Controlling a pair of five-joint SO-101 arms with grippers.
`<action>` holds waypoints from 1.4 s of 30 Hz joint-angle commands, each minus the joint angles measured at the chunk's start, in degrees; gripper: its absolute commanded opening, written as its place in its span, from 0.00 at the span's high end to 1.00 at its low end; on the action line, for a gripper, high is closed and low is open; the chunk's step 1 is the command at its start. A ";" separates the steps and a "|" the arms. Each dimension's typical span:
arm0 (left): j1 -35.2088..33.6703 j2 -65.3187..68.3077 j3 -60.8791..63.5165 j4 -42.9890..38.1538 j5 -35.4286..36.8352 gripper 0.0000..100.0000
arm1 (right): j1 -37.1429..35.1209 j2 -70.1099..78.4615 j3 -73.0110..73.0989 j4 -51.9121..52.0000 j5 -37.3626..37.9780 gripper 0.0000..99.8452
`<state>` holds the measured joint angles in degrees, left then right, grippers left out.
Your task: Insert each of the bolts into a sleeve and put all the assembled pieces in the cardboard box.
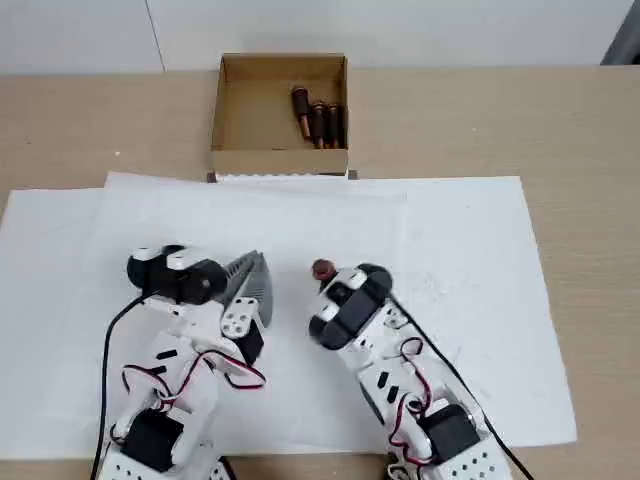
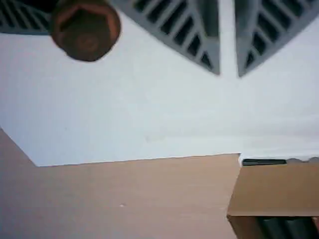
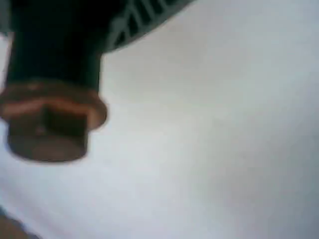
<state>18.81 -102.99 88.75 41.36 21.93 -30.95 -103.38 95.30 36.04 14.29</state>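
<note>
Apparently assembly done — right jaws clamp sleeved bolt (image 1: 323,269); left jaws narrow, empty. Next — carry to cardboard box (image 1: 280,160).

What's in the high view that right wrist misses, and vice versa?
High view adds: the box with three assembled pieces inside, the table, and the left gripper apart from the bolt. Right wrist adds: the bolt's hex head and flange close up, seated in a dark sleeve. Shared: the bolt head and the white paper under it.
</note>
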 commanded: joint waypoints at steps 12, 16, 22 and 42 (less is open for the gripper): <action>-19.52 -0.44 7.34 0.26 -20.40 0.99 | 11.21 -0.04 -3.52 7.96 -22.15 1.00; -19.43 -0.53 7.60 6.07 -21.01 0.99 | 11.12 -0.04 -7.47 13.23 -23.91 1.00; -19.78 -0.62 7.52 9.76 -21.01 0.99 | 11.12 0.48 -13.80 17.36 -23.74 1.00; -19.78 -0.62 7.52 9.76 -20.92 0.99 | 11.47 52.97 -53.71 8.75 -23.56 1.00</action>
<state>-0.44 -102.99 96.66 50.95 1.27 -20.13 -55.65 49.41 47.56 -9.36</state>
